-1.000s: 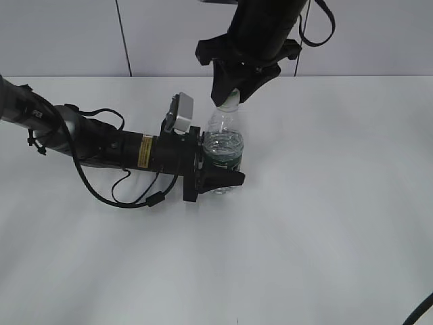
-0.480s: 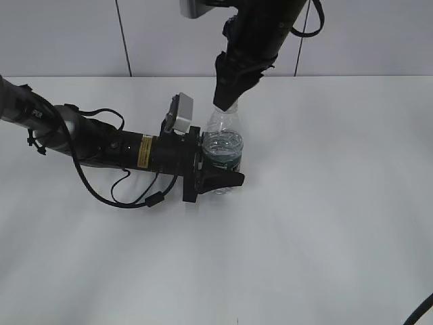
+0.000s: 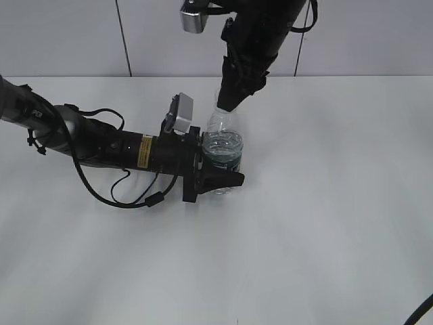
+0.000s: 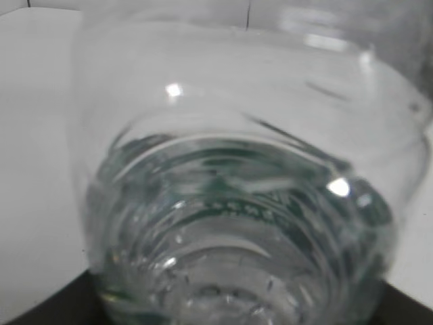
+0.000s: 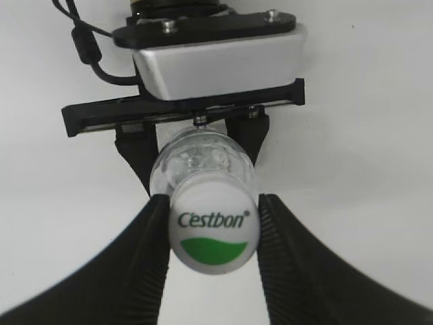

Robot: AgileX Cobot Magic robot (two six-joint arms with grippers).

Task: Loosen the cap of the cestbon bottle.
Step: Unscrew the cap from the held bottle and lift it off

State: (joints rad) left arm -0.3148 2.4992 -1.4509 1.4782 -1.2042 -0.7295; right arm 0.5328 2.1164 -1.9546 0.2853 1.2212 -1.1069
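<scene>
The cestbon bottle (image 3: 223, 152) stands upright on a plain white desk (image 3: 325, 223) before a grey panelled wall (image 3: 61, 37). The left gripper (image 3: 218, 177) clamps its body; the right gripper (image 5: 212, 227) is closed on the cap (image 5: 214, 231).

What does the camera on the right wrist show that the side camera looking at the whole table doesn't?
Only the right wrist view shows the top of the cap, white with "Cestbon" lettering and a green shape, squeezed between the right gripper's two black fingers.

Only the exterior view shows the long left arm lying across the white table and the bottle's dark green label.

Both show the bottle standing upright, clamped low by the left gripper, with the right gripper on its top.
</scene>
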